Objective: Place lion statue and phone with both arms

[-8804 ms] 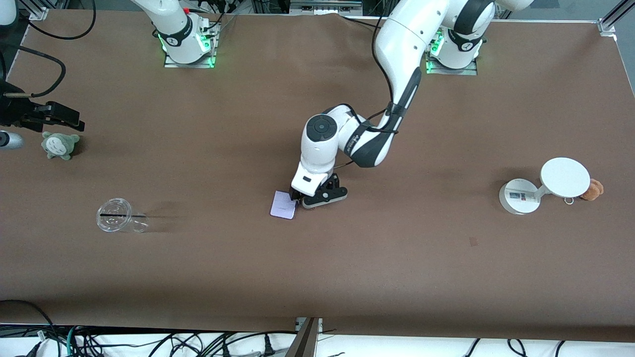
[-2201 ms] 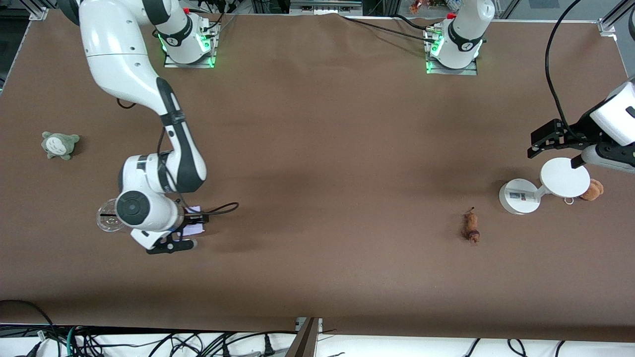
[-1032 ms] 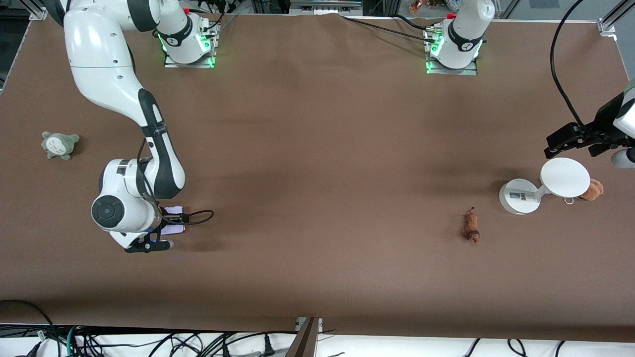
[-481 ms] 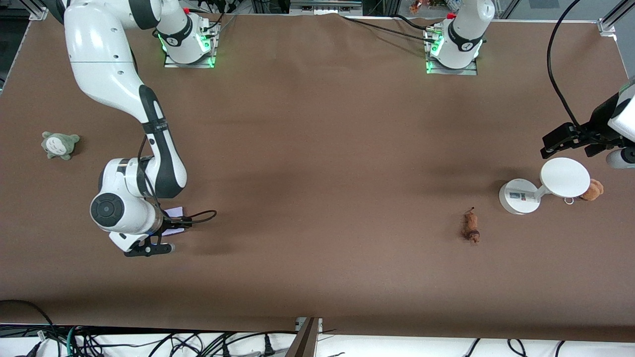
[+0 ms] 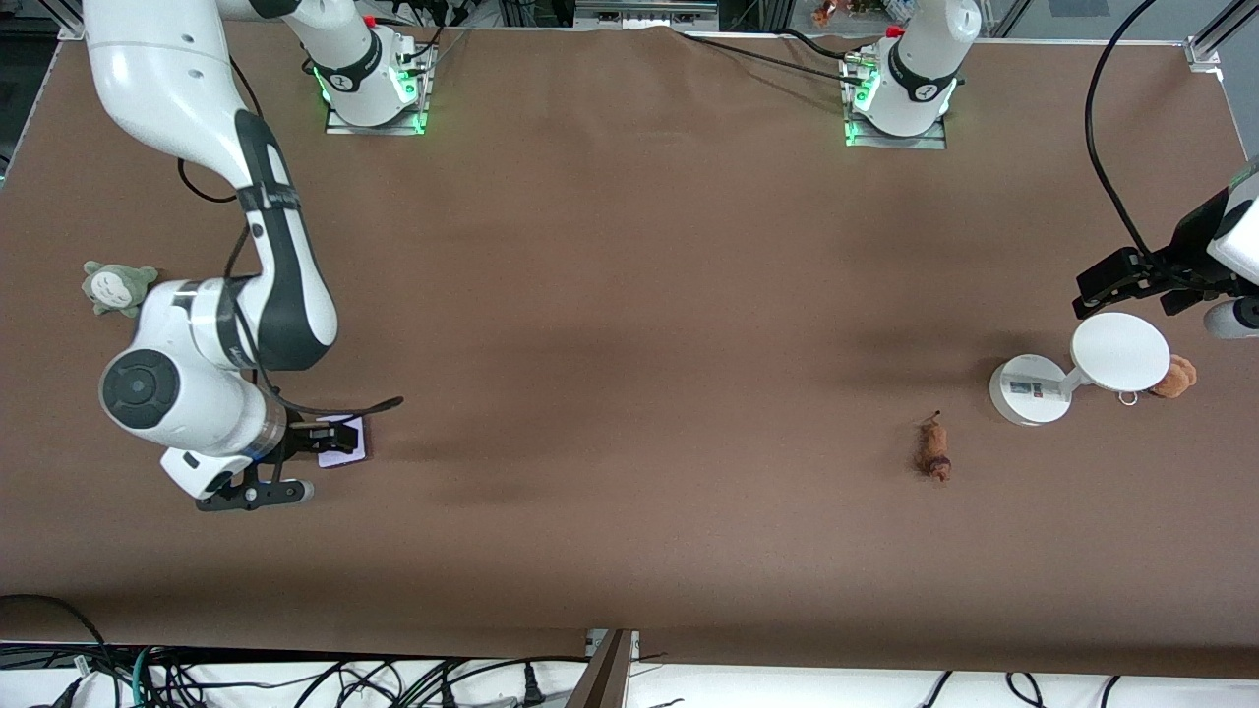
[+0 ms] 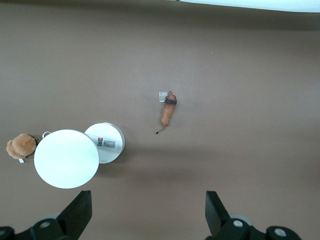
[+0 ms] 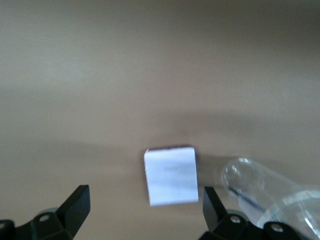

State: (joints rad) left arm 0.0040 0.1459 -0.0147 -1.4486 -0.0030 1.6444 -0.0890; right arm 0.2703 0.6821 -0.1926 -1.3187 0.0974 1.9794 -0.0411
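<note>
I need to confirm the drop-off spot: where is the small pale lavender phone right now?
The pale lavender phone lies flat on the brown table toward the right arm's end, under the open right gripper, beside a clear plastic cup.

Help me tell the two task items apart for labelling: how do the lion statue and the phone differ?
The lion statue is a slender orange-brown figurine with a thin tail; the phone is a flat, pale rectangular slab. The statue lies beside the white round stand toward the left arm's end; the phone lies toward the right arm's end, beside a clear cup. Both rest on the brown table, ungripped.
</note>
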